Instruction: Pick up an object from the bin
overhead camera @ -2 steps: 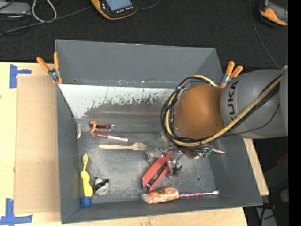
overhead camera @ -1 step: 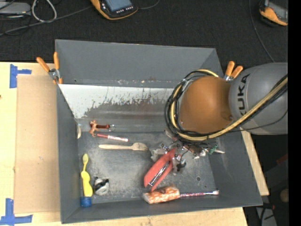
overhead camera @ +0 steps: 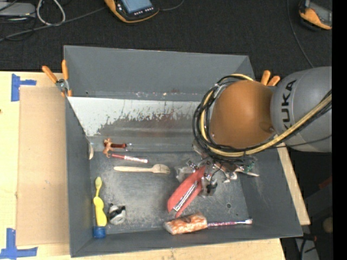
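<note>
Grey metal bin [overhead camera: 162,80], contents: red-handled tool [overhead camera: 184,195], lying diagonally at centre right, upper end beneath the gripper [overhead camera: 209,179]; wooden spoon [overhead camera: 142,168], to its left; red-and-white pen [overhead camera: 128,157], just above the spoon; yellow toothbrush [overhead camera: 99,203], lower left; orange brush [overhead camera: 186,224], along the bottom wall; arm's orange cover [overhead camera: 238,115], upper right

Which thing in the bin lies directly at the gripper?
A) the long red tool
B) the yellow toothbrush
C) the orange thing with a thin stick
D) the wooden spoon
A: the gripper is down at the upper end of the long red tool, while the yellow toothbrush lies far off to the left.
</note>
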Controlling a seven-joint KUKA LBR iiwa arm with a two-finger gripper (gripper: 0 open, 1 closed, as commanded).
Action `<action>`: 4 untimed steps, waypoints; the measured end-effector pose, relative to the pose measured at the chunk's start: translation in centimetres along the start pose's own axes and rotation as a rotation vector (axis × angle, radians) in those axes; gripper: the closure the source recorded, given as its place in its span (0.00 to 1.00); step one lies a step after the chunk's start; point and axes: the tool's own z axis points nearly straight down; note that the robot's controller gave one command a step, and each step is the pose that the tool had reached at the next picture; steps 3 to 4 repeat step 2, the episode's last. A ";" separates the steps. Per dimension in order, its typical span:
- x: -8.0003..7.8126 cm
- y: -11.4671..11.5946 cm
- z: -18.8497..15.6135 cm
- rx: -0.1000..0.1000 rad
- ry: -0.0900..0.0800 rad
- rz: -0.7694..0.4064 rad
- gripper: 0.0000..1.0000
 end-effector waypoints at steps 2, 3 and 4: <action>0.1 0.3 -6.2 -0.008 0.005 0.002 1.00; 0.1 0.3 -6.2 -0.008 0.005 0.002 1.00; 0.1 0.3 -6.2 -0.008 0.005 0.002 1.00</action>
